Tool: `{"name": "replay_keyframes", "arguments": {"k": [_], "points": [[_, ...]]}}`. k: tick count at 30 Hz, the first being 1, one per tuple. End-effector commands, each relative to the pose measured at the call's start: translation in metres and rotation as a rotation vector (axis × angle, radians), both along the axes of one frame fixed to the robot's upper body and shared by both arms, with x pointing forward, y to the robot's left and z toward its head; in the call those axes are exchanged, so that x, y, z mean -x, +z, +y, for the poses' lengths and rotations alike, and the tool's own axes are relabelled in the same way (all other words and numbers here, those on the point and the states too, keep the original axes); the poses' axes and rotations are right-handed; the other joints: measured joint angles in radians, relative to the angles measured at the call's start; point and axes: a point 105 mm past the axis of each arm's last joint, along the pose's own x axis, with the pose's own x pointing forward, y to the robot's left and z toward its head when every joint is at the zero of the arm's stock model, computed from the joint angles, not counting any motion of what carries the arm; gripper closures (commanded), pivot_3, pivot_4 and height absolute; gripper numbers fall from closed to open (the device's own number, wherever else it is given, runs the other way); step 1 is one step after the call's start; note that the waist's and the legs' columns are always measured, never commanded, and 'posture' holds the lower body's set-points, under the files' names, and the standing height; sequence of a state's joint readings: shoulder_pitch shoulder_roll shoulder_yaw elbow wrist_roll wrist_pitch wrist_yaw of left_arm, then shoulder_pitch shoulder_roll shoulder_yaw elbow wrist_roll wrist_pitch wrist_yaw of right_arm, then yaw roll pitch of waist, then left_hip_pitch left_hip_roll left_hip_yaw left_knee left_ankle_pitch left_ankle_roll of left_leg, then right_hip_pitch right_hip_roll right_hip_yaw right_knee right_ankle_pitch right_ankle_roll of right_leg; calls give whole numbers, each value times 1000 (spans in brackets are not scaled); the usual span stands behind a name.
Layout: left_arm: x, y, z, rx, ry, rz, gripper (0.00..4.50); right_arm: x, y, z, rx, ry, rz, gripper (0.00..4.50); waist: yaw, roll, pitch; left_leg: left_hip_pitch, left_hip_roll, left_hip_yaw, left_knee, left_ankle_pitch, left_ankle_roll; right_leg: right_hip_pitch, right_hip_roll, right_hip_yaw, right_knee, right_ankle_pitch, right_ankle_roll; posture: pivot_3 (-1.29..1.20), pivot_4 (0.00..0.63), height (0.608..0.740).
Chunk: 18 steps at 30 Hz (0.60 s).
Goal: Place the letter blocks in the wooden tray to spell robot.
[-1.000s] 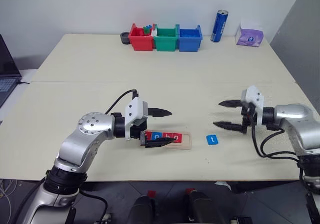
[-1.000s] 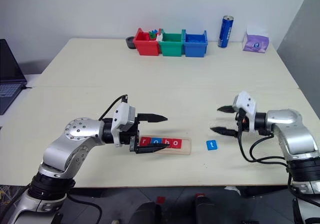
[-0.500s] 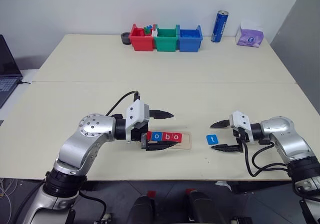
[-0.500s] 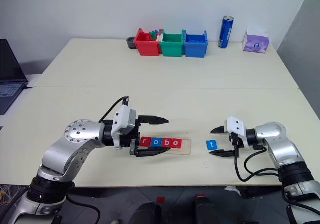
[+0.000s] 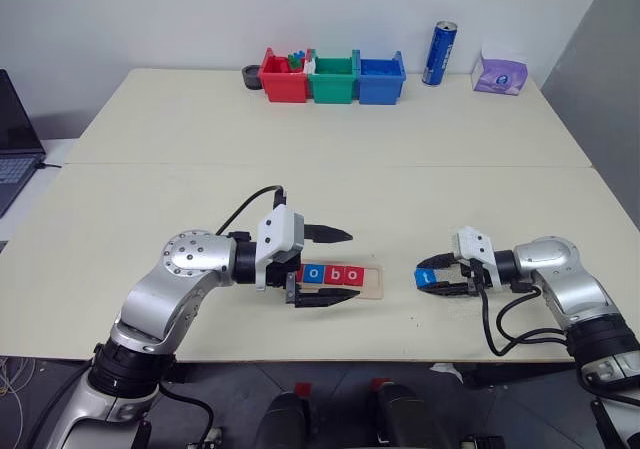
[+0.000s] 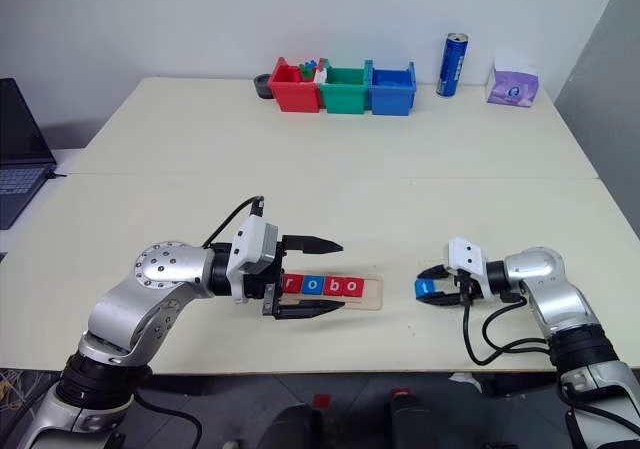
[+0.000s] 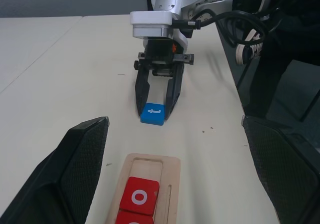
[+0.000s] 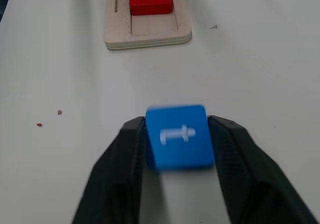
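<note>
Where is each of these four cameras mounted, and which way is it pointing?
Left eye view: on the head, looking forward and down over the table; both arms show.
Right eye view: its stereo twin, same scene.
Left wrist view: on the left arm, looking along the left gripper past the wooden tray at the right gripper, closed on the blue t block.
Right wrist view: on the right arm, over that block toward the tray.
Both wrist views share block and tray end.

Premises appear to be a lab or office test room; plain white wall (image 5: 150, 9); two pale surfaces (image 5: 330, 129) butted together; open laptop (image 5: 15, 139) at the left edge; red, green and blue plastic bins (image 5: 332, 77), drink can (image 5: 438, 53) and tissue pack (image 5: 499, 73) along the rear.
</note>
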<state>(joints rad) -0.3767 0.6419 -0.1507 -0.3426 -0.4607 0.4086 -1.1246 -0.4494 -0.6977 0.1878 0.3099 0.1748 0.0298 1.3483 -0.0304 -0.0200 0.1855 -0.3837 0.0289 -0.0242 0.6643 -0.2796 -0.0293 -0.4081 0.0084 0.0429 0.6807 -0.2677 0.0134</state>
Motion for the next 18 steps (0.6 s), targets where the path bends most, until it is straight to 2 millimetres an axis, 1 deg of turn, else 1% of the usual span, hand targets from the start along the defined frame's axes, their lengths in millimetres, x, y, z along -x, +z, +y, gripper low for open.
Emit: {"name": "replay_keyframes", "arguments": {"k": [1,4,6,10,15,18], "points": [[2,5,-1,2,-12,-31,0,1,8,0,-2,8,-27,3041,0,0,0,0,0,0,0,0,0,0,0,0,0,0,0,0,150,740],[0,5,3,-1,-6,-31,0,0,15,5,-37,-5,-35,3041,0,0,0,0,0,0,0,0,0,0,0,0,0,0,0,0,150,740],[-3,3,9,-21,9,-42,0,0,22,14,-49,-4,-57,3041,-2,0,0,0,0,0,0,0,0,0,0,0,0,0,0,0,150,740],[-8,7,29,-37,54,-41,0,-1,42,47,-126,-26,-82,3041,-3,0,0,1,1,-1,0,0,0,0,0,0,1,0,0,0,150,740],[-8,3,59,-97,85,-23,0,2,57,83,-213,-53,-53,3041,-1,0,0,1,1,-2,0,0,0,0,1,-1,1,0,0,0,150,740],[-8,3,66,-111,93,-27,0,5,57,93,-208,-46,-38,3041,2,0,0,1,0,-2,0,0,0,0,0,-1,1,0,0,0,150,740]]}}
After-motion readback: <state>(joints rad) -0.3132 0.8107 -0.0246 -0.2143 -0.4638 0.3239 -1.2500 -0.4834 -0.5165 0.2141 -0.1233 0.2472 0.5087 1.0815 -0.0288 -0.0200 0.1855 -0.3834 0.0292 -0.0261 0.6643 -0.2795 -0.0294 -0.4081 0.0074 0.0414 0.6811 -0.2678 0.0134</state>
